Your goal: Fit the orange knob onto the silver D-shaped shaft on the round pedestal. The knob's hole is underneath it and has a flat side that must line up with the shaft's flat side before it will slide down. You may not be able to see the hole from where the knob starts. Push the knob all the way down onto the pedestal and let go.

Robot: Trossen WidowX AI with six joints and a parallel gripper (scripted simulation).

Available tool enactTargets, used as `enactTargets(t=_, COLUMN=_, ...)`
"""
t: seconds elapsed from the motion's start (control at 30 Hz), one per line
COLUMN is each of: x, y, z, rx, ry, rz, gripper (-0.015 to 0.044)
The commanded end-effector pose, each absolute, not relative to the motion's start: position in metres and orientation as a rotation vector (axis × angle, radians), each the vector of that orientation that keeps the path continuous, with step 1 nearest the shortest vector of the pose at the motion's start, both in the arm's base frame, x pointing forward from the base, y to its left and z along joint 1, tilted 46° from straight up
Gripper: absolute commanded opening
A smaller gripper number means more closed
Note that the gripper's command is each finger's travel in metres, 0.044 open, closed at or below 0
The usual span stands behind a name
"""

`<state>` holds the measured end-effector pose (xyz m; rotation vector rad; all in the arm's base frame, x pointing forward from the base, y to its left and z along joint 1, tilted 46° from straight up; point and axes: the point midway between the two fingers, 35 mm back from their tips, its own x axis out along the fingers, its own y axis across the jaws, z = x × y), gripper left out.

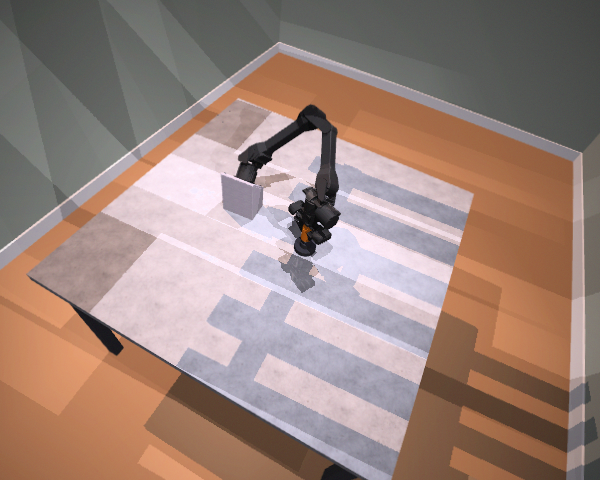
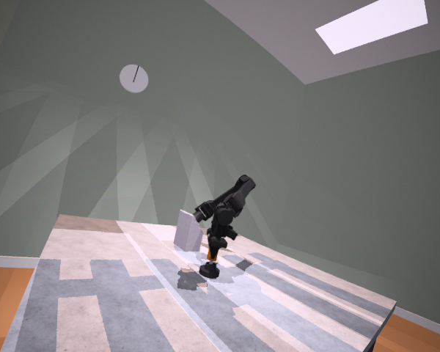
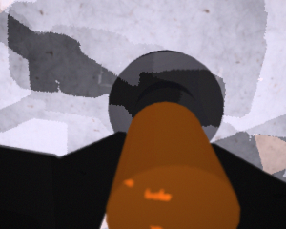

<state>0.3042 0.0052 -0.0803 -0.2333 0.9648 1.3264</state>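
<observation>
The orange knob (image 1: 305,234) (image 2: 209,255) (image 3: 171,148) is upright between the fingers of my gripper (image 1: 306,230) (image 2: 213,253) (image 3: 165,146), which is shut on it. The dark round pedestal (image 1: 304,250) (image 2: 208,270) (image 3: 164,61) stands on the table under the knob. In the exterior view the knob's lower end is just above the pedestal's raised middle, with its wide base lower down. In the wrist view the knob covers the pedestal's centre. The silver shaft and the hole with its flat side are hidden, so I cannot tell how the flats line up.
A pale upright block (image 1: 241,196) (image 2: 187,233) stands beside the arm's base, to the left of the pedestal in the top and exterior views. The table (image 1: 186,279) (image 2: 80,246) carries broad patches of light and shadow.
</observation>
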Motion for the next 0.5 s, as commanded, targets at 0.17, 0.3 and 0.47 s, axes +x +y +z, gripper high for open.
enactTargets(t=0.17, x=0.3045, y=0.0043, z=-0.0815, rx=-0.277, ry=0.932, rz=1.349, gripper=0.0)
enactTargets(t=0.3, x=0.3061, y=0.0053, z=-0.082, rx=-0.277, ry=0.931, rz=1.349, gripper=0.0)
enactTargets(t=0.47, x=0.3079, y=0.0041, z=-0.0808, rx=-0.277, ry=0.931, rz=1.349, gripper=0.0)
